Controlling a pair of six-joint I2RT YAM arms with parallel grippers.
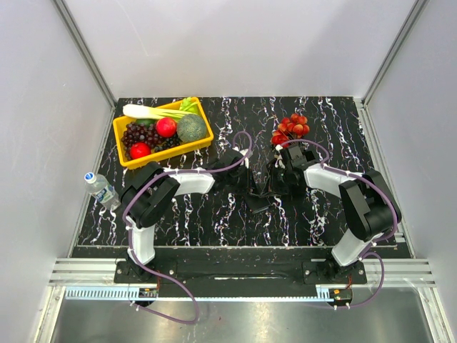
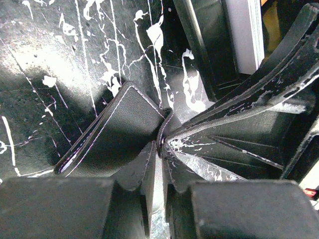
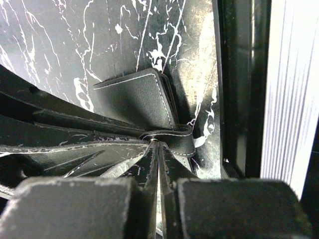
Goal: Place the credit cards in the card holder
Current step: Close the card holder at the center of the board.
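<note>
Left gripper (image 2: 158,155): I found the jaws drawn nearly together, with a black leaf of the card holder (image 2: 119,129) running into the gap. I read it as pinched.
Right gripper (image 3: 158,149): jaws all but closed, nipping the curled, stitched fold of the same wallet at their tips.
Position: the wallet sat mid-way across the marbled black table (image 1: 214,221), between the two arms, which met on it from opposite sides.
Hidden: from the top camera most of the wallet showed, but I could not separate the rest from the black fingers. Its inner faces were out of sight.
Appearance: black, leather-like, with pale stitching along the edges and a rounded corner. One flap was lifted at a slant.
Credit cards: I could identify none with certainty. A pale striped block (image 3: 291,99) beside a black upright wall (image 3: 244,89) was cut off at the frame edge. I could not tell what it was.
Surroundings: yellow basket (image 1: 171,151) of produce far left, red fruit cluster (image 1: 290,127) at the back just right of centre, bottle (image 1: 100,187) at the left table edge.
</note>
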